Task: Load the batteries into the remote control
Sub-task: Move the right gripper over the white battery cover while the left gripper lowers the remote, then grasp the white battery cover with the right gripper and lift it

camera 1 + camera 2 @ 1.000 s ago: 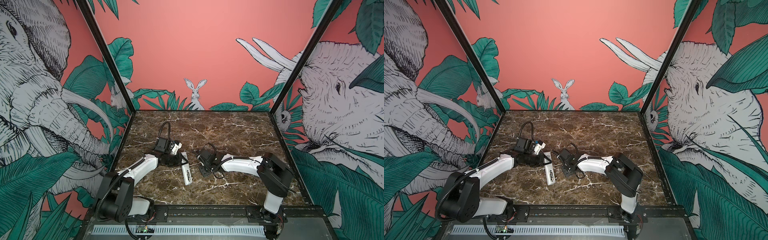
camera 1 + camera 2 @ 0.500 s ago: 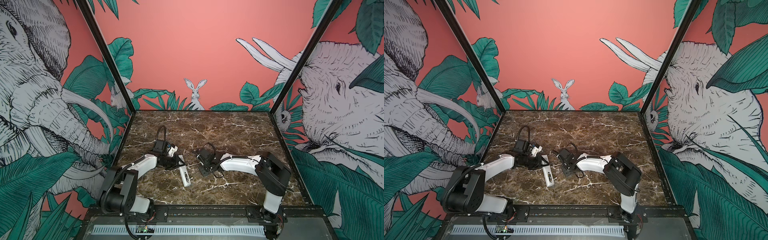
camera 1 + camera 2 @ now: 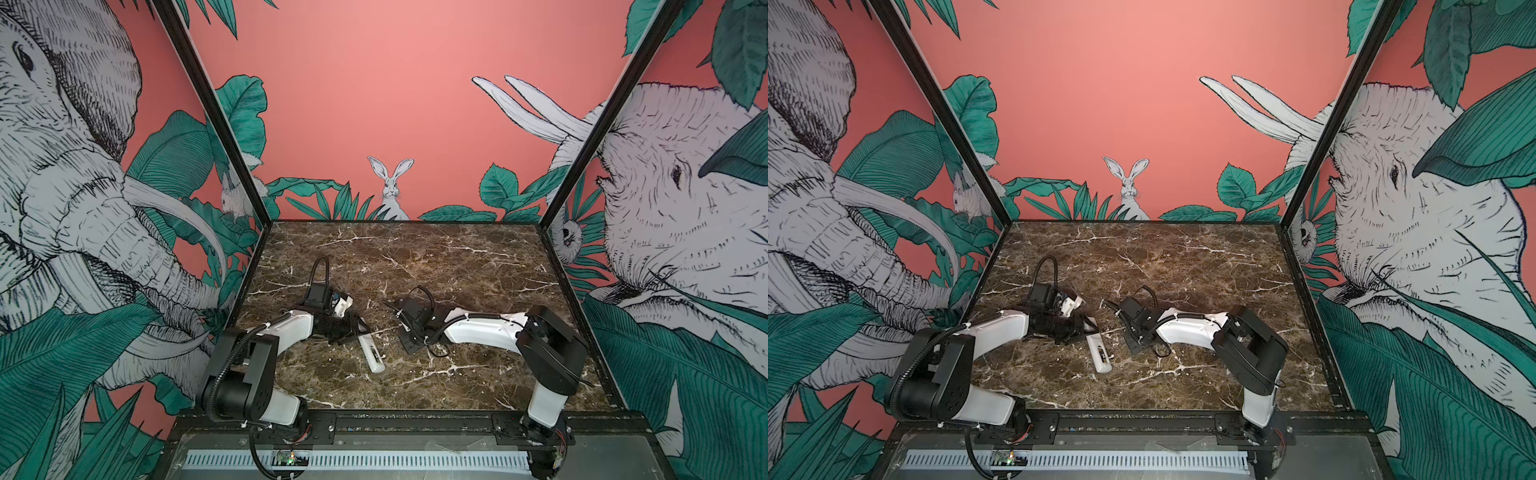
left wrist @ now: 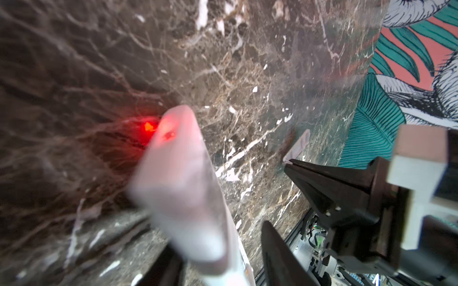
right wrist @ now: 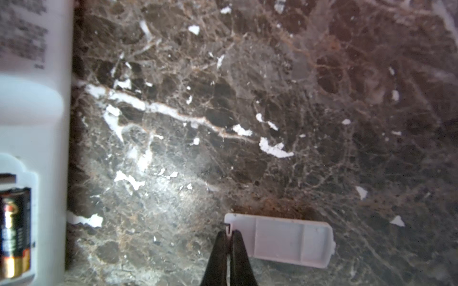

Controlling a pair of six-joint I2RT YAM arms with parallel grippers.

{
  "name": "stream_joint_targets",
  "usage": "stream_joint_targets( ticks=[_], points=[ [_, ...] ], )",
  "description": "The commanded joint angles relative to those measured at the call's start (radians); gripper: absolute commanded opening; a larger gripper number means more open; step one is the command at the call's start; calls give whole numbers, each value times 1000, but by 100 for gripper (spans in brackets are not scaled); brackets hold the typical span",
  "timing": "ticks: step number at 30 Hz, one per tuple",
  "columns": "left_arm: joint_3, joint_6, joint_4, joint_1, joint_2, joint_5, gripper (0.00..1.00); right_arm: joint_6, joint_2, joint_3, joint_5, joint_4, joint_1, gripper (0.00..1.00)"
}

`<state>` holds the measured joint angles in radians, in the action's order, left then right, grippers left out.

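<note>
The white remote control (image 3: 371, 353) (image 3: 1099, 353) lies on the marble, back side up. In the right wrist view one black and gold battery (image 5: 14, 232) sits in the remote control's (image 5: 37, 99) open compartment. My left gripper (image 4: 218, 237) is open with a finger on either side of the blurred remote control (image 4: 183, 193), whose far end glows red. It sits at the remote's far end in both top views (image 3: 353, 330). My right gripper (image 5: 230, 232) is shut on the rim of a short white battery cover (image 5: 280, 240) lying on the table. No other battery shows.
The left wrist view shows the right gripper's dark fingers (image 4: 322, 180) pinching the cover (image 4: 298, 146) just right of the remote. Both arms lie low near the table's middle (image 3: 415, 257). The black front rail (image 3: 395, 419) runs along the near edge.
My left gripper's jaws have parted from the remote control they were shut on. The right gripper has closed onto the cover's rim. The remote has turned slightly and its far end has come down toward the table.
</note>
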<state>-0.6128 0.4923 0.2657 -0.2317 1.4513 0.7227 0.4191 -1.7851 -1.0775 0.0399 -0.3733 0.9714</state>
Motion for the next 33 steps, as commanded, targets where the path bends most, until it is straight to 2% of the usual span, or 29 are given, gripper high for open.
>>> stream_joint_targets(
  ticks=[1,6,14,18,23,24,25,29,33],
  points=[
    [19,18,-40,8,-10,9,56,-8,57,16,-13,20,-6,2],
    [27,22,-49,10,-41,-5,68,-5,112,33,-26,23,-6,2],
    [9,1,-5,9,-84,-20,74,7,177,64,-56,35,-13,2],
    [-12,-29,62,9,-133,-91,75,42,265,106,-130,94,-35,2],
    [-2,-41,1,1,-239,-44,81,147,367,185,-264,182,-105,3],
    [6,-40,-36,-9,-265,-9,90,172,393,208,-292,212,-120,3],
    [4,-45,-43,-23,-290,-3,92,195,415,225,-314,233,-134,3],
    [-5,-79,-79,-139,-374,-41,94,298,499,309,-450,329,-212,3],
    [0,-98,-167,-258,-420,-71,95,454,587,417,-611,497,-306,3]
  ],
)
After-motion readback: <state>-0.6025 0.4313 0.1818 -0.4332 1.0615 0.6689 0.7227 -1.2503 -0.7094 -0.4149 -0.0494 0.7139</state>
